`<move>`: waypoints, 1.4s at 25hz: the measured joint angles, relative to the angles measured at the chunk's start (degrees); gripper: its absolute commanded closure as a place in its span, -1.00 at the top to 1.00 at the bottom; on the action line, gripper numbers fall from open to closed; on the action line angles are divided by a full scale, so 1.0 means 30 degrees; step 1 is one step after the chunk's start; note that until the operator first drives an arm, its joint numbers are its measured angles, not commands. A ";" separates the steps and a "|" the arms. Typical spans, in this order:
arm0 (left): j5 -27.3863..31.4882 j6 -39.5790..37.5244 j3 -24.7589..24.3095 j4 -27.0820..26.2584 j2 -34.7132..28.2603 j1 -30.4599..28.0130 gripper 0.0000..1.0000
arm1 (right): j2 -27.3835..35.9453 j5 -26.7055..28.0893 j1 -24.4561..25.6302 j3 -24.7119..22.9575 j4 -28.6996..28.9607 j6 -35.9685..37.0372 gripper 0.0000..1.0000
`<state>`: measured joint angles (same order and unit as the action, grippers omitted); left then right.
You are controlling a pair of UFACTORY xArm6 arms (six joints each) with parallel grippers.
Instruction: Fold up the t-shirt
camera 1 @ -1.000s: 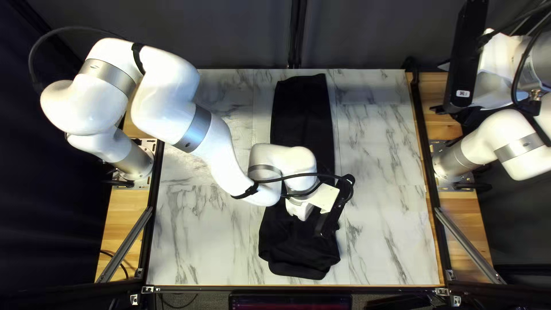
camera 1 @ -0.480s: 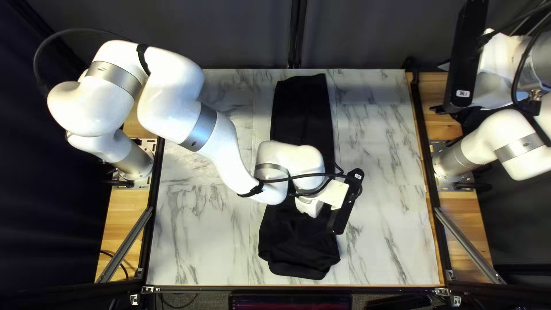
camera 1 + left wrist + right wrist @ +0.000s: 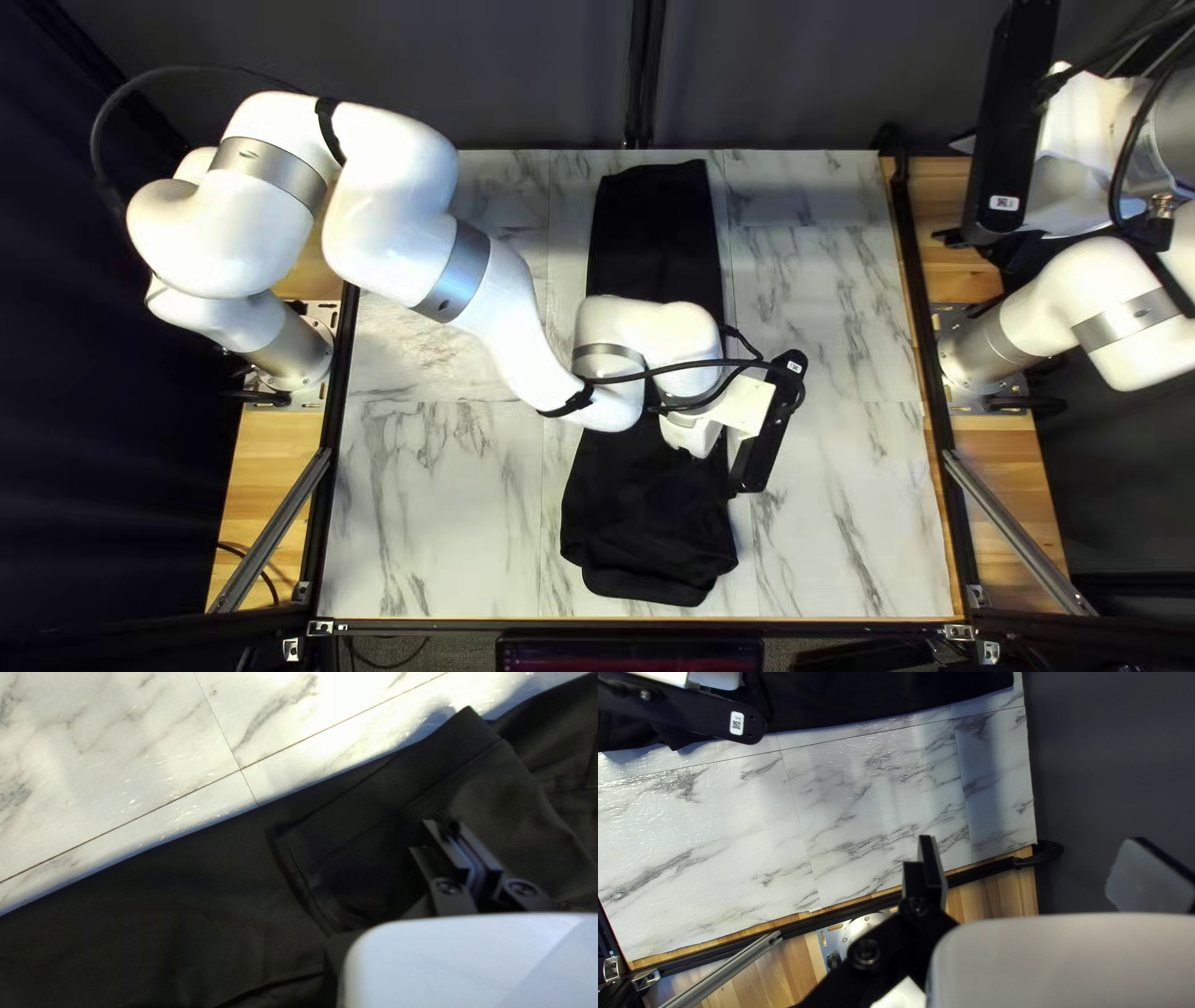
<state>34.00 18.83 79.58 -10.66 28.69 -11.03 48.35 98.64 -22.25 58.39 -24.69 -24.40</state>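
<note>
T-shirt [image 3: 180, 914] in long strip on counter [image 3: 137, 746], beneath left gripper [image 3: 443, 823]; that one clenched, no cloth visible in grip. Right gripper [image 3: 1033, 843] spread wide, well apart from shirt. Probably between folds; crosswise fold next: left must part, descend, pinch end.

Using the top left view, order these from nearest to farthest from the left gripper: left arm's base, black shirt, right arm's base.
1. Black shirt: right under the left gripper.
2. Right arm's base: at the table's right edge.
3. Left arm's base: at the left edge, farthest.
</note>
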 measured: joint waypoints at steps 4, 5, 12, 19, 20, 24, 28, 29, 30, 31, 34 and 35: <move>0.0049 0.0319 0.0464 -0.0150 0.0332 0.0102 -1.00 | 0.0000 0.0000 0.0000 0.0000 0.0000 0.0000 1.00; 0.0082 0.0449 0.0581 -0.0220 0.0422 0.0133 -1.00 | 0.0000 0.0000 0.0000 0.0000 0.0000 0.0000 1.00; -0.0004 0.0719 -0.0433 -0.0406 -0.0219 -0.0108 -1.00 | 0.0000 0.0000 0.0000 0.0000 0.0000 0.0000 1.00; -0.0236 -0.0615 -0.3014 0.0507 -0.2321 -0.0741 -1.00 | 0.0000 0.0000 0.0000 0.0000 0.0000 0.0000 1.00; -0.0257 -0.0820 -0.3317 0.0648 -0.2557 -0.0853 -1.00 | 0.0000 0.0000 0.0000 0.0000 0.0000 0.0000 1.00; -0.0225 -0.1285 -0.4186 0.0990 -0.3145 -0.1285 -1.00 | 0.0000 0.0000 0.0000 0.0000 0.0000 0.0000 1.00; -0.0087 -0.1345 -0.4914 0.0950 -0.3589 -0.1856 -1.00 | 0.0000 0.0000 0.0000 0.0000 0.0000 0.0000 1.00; -0.0043 -0.1307 -0.5003 0.0885 -0.3634 -0.1985 -1.00 | 0.0000 0.0000 0.0000 0.0000 0.0000 0.0000 1.00; -0.0004 -0.1258 -0.5061 0.0813 -0.3652 -0.2100 -1.00 | 0.0000 0.0000 0.0000 0.0000 0.0000 0.0000 1.00; 0.0028 -0.1209 -0.5084 0.0739 -0.3642 -0.2204 -1.00 | 0.0000 0.0000 0.0000 0.0000 0.0000 0.0000 1.00; 0.0049 -0.1087 -0.4924 0.0529 -0.3374 -0.2488 -1.00 | 0.0000 0.0000 0.0000 0.0000 0.0000 0.0000 1.00; 0.0038 -0.1052 -0.4832 0.0479 -0.3266 -0.2544 -1.00 | 0.0000 0.0000 0.0000 0.0000 0.0000 0.0000 1.00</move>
<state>34.11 15.67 65.09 -9.22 18.89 -18.66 48.35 98.64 -22.25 58.39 -24.69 -24.40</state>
